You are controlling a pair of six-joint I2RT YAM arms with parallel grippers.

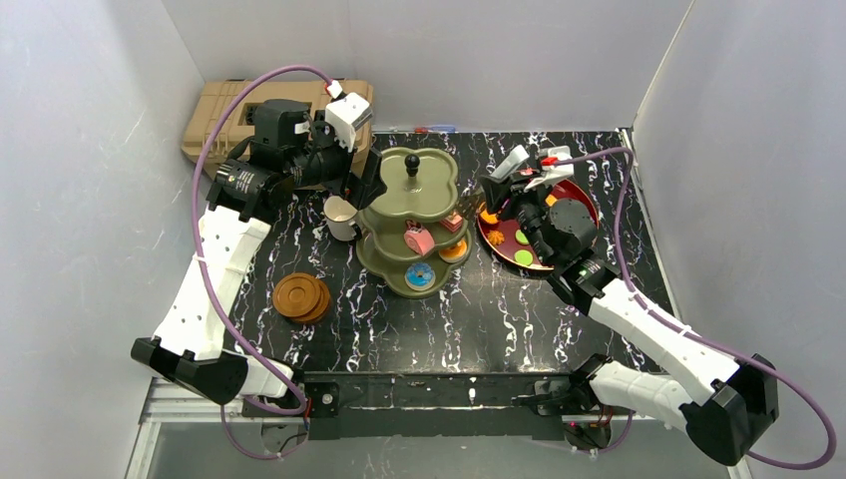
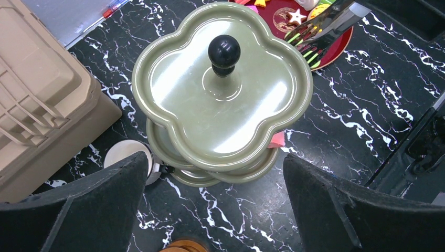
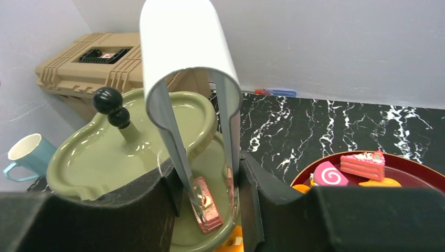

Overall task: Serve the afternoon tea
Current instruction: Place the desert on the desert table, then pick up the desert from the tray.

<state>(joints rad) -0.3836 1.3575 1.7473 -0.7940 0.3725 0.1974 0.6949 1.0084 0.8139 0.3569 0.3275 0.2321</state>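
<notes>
The olive-green three-tier stand [image 1: 434, 185] [image 2: 225, 121] [image 3: 89, 152] with its black knob [image 1: 411, 161] stands mid-table. Its lower tiers carry a pink roll [image 1: 419, 240], a blue donut [image 1: 420, 276] and an orange pastry [image 1: 454, 251]. My right gripper [image 1: 489, 205] [image 3: 207, 178] is shut on white-and-metal tongs [image 3: 183, 63]. The tongs' tips are in the air, clear of a pink layered cake slice [image 3: 207, 207] lying on the middle tier. My left gripper [image 1: 364, 190] [image 2: 215, 173] hangs open and empty above the stand's left side. A cup [image 1: 339, 212] [image 2: 126, 155] [image 3: 26, 152] stands left of the stand.
A dark-red plate [image 1: 587, 200] [image 3: 420, 173] right of the stand holds more pastries, among them a pink swirl roll [image 3: 328, 176]. Stacked wooden saucers [image 1: 301, 296] [image 2: 183, 245] sit front left. A tan toolbox [image 1: 214, 115] [image 2: 36, 105] fills the back-left corner. A pen [image 1: 434, 129] lies along the back wall.
</notes>
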